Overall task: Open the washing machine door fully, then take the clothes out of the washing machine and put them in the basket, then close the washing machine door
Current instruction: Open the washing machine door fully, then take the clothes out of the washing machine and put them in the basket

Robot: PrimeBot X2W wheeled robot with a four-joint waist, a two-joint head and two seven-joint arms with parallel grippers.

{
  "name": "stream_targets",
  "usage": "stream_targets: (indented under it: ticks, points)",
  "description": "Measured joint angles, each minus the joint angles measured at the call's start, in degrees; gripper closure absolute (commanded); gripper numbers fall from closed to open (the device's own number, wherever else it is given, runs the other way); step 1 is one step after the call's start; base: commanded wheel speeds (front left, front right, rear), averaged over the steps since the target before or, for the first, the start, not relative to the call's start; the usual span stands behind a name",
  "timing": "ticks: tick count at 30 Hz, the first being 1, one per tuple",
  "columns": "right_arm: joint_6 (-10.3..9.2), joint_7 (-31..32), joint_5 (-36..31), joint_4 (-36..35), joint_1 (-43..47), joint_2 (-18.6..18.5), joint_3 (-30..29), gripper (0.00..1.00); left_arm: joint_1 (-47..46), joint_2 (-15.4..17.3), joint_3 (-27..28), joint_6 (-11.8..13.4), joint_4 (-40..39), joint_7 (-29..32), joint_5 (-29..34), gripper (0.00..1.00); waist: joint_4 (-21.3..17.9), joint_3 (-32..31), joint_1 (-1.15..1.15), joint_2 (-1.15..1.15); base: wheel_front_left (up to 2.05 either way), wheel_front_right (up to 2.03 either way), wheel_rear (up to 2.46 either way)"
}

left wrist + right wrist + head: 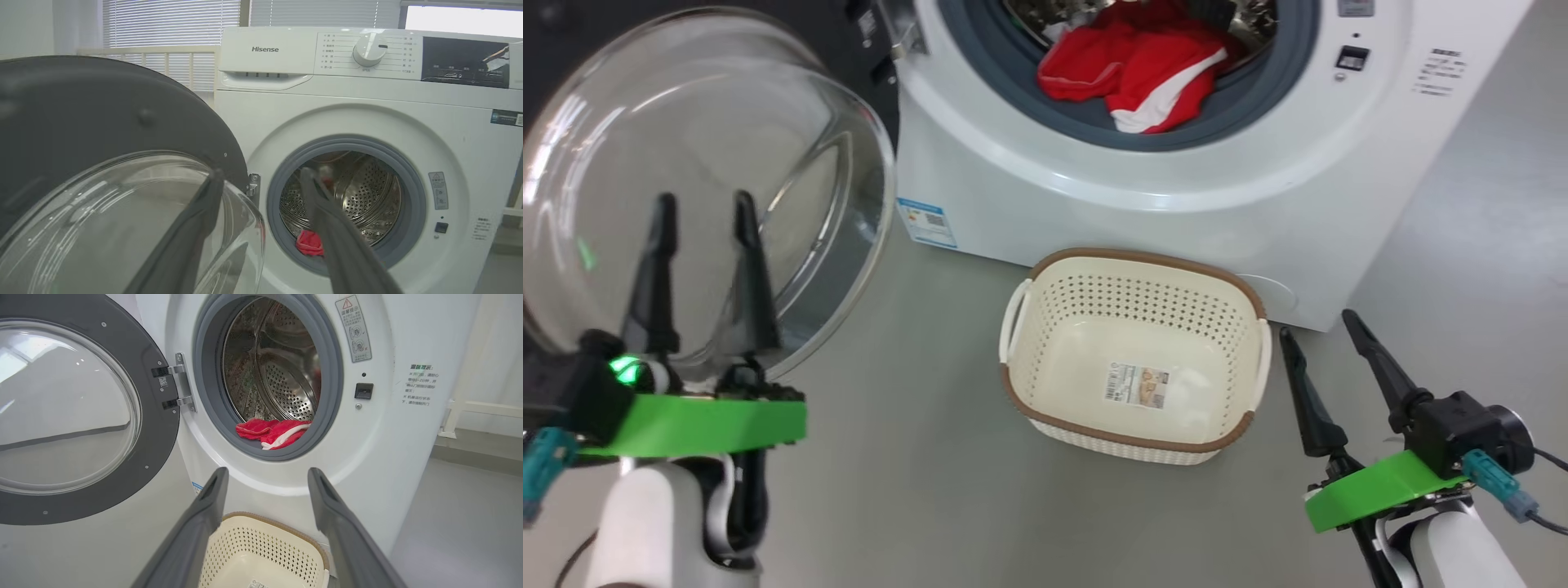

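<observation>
Head view: clothes (1143,73) in washing machine (1094,212); basket (1143,256) holds label (1136,384); both jaws released.

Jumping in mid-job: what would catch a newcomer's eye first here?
The red clothes spilling over the grey ring at the washer mouth, top centre of the head view. At left, the open door, clear glass bulging, stands behind the open left claw. The basket sits empty on the floor before the washer.

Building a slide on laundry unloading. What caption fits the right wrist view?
Open right gripper faces the washing machine: clothes at the mouth of the drum, washing machine door open, basket below.
</observation>
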Motion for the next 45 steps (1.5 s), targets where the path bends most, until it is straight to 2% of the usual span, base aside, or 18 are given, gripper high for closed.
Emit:
stream_targets:
  ticks: [4, 11, 19, 23, 30, 38, 45]
  points:
    - [0.00, 0.00, 1.12, -0.91, 0.05, 0.10, -2.05, 0.00, 1.37, 1.54, -3.79, -0.04, -0.67, 0.00, -2.89, 0.00, -2.65, -0.45, 0.00, 0.00, 0.00, 0.00, 0.00]
    - [0.00, 0.00, 2.57, -3.11, 0.14, 0.19, -5.89, 0.00, 5.69, 4.23, -8.24, -0.04, 0.51, 0.00, -3.33, 0.00, -7.81, -1.46, 0.00, 0.00, 0.00, 0.00, 0.00]
    - [0.00, -0.01, 1.45, -3.98, 2.69, 0.26, -7.42, 0.00, 9.62, 6.73, -12.36, -0.04, 0.64, 0.01, -6.88, 0.00, -12.85, -3.03, 0.00, 0.00, 0.00, 0.00, 0.00]
    - [0.00, -0.01, 1.37, -5.31, 4.05, 0.33, -8.28, 0.00, 11.51, 8.26, -12.47, -0.04, 0.34, 0.01, -6.83, 0.00, -15.29, -4.18, 0.00, 0.00, 0.00, 0.00, 0.00]
    - [0.00, -0.01, 1.37, -6.81, 7.27, 0.49, -7.16, 0.00, 16.27, 8.62, -11.22, -0.04, 1.71, 0.01, -5.64, 0.00, -18.52, -7.06, 0.00, 0.00, 0.00, 0.00, 0.00]
    - [0.01, -0.01, 1.05, -7.11, 10.83, 0.80, -7.99, 0.00, 21.19, 9.62, -10.63, -0.04, 3.81, 0.02, -4.66, 0.00, -21.22, -11.05, 0.00, 0.00, 0.00, 0.00, 0.00]
    - [0.01, -0.01, 0.34, -8.11, 12.31, 0.93, -8.92, 0.00, 22.52, 9.20, -9.09, 0.11, 3.16, 0.02, -2.53, 0.00, -22.18, -13.32, 0.00, 0.00, 0.00, 0.00, 0.00]
